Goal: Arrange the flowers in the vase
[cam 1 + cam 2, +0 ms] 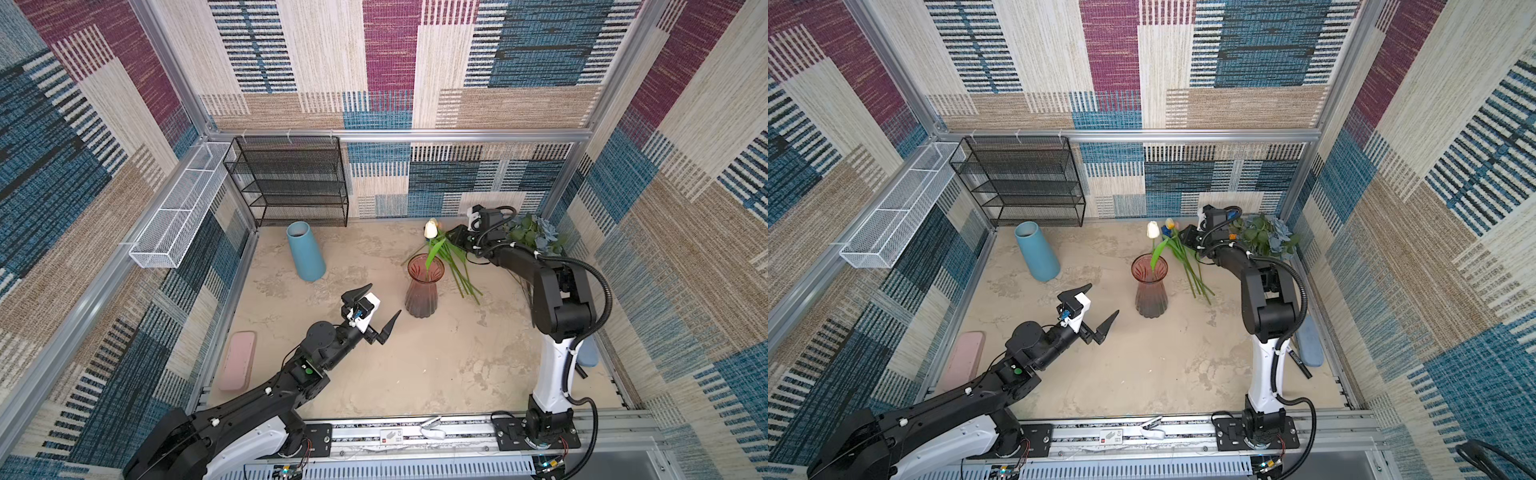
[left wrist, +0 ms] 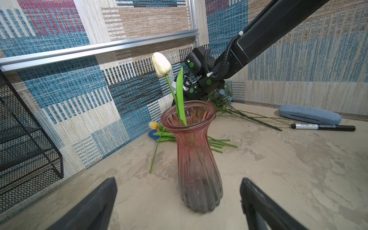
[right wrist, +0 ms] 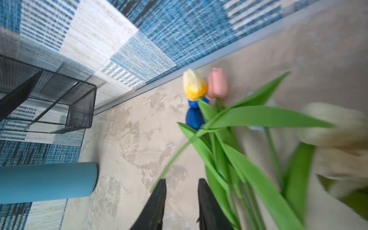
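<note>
A single white tulip (image 1: 431,228) stands in the pink glass vase (image 1: 424,286) near the middle of the bench (image 1: 415,365), its bloom well above the rim and one long leaf rising beside the stem. The other flowers lie on the bench behind and to the right of the vase. A loose bunch of tulips (image 1: 457,268) has its green stems fanned toward the front. Deeper in the right rear corner, dusty-blue roses (image 1: 542,232) sit among dark leaves.

The right wrist view picks out a yellow bloom (image 3: 194,85), a pink bloom (image 3: 218,83) and a blue bloom (image 3: 194,118) close together near the foot of the wall. The right claw (image 3: 182,180) hangs low over that bunch with its jaws a little apart. Bare bench shows between them and nothing is gripped, while green leaves pass just beside one finger.

The left claw (image 1: 385,298) hovers in front and to the left of the vase, pointing at it. Its jaws are spread wide and empty, clear of the glass.

A teal vase (image 1: 305,251) stands at left rear before a black mesh shelf (image 1: 291,183). A blue case (image 2: 309,114) and a marker (image 2: 322,127) lie along the right wall.
</note>
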